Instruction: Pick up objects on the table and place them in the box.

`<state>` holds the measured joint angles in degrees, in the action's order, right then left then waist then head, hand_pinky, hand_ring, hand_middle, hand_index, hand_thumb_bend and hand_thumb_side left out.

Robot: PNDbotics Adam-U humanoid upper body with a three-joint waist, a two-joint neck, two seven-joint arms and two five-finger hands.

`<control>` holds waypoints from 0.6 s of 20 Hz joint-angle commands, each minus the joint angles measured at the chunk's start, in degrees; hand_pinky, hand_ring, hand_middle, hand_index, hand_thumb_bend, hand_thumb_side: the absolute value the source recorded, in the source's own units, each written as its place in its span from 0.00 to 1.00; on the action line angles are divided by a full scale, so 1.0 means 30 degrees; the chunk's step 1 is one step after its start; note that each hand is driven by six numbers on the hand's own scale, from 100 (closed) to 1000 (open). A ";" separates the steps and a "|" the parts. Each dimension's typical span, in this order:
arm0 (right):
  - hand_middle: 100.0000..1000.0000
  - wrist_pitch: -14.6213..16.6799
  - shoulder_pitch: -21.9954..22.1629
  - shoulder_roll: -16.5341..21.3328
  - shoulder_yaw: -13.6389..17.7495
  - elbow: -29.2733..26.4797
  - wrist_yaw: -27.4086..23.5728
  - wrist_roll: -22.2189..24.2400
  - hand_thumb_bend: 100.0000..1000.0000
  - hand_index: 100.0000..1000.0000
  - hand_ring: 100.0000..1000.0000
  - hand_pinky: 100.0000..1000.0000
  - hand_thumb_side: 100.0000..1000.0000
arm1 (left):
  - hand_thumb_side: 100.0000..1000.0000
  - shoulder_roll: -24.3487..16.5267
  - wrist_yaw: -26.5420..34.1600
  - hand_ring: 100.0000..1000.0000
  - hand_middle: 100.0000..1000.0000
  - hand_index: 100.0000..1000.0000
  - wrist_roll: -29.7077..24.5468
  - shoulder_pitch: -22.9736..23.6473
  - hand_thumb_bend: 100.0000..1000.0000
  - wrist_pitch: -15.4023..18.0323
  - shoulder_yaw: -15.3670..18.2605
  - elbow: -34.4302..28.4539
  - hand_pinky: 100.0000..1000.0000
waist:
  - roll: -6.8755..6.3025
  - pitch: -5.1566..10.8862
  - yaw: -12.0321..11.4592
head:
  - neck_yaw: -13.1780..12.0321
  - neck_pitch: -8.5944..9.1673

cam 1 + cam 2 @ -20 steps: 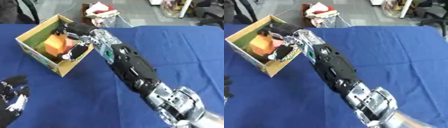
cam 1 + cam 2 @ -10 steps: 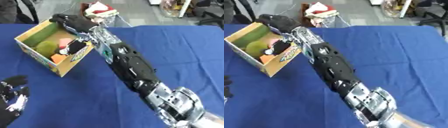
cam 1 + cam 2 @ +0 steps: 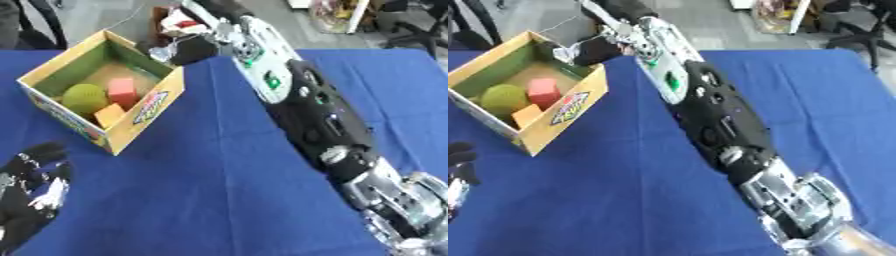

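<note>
Now right robot hand (image 3: 194,49) open, holding nothing, beside box (image 3: 149,107) far right wall. Risk: arm sweeping back clips rim, tips box, spills red block (image 3: 122,91). Left robot hand (image 3: 31,187) relaxed, near-left corner.

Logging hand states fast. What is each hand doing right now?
Left hand: idle at the lower left corner, fingers relaxed, holding nothing.
Right hand: by the box's far corner; fingers open.

Right arm (image 3: 306,100): black shell, silver joints, green marks; left hand (image 3: 31,190) black w/ white.
</note>
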<state>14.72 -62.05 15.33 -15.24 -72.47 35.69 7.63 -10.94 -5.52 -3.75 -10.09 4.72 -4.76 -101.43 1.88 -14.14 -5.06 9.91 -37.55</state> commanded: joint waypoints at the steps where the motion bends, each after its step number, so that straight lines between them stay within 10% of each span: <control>1: 0.81 -0.0905 0.0909 0.2280 -0.0027 -0.4026 -0.3061 0.0061 0.27 0.93 0.82 0.77 0.38 | 0.28 -0.0251 -0.0074 0.76 0.72 0.78 0.0300 -0.0018 0.12 0.0018 0.0372 -0.0326 0.49 | -0.0065 0.0434 0.0233 | -0.0587 -0.0192; 12: 0.80 -0.2640 0.9392 0.3894 0.2683 -1.0938 -0.8754 -0.0918 0.14 0.91 0.81 0.74 0.43 | 0.28 -0.0174 -0.0142 0.76 0.72 0.78 0.0801 0.0094 0.12 -0.0038 0.0775 -0.0384 0.49 | -0.0307 0.0346 0.1478 | -0.2412 -0.0646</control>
<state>6.42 -33.27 25.93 -8.50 -103.03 11.19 4.79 -10.95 -5.88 -1.65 -9.56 4.57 -3.01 -101.46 1.03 -13.93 -0.64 3.28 -39.27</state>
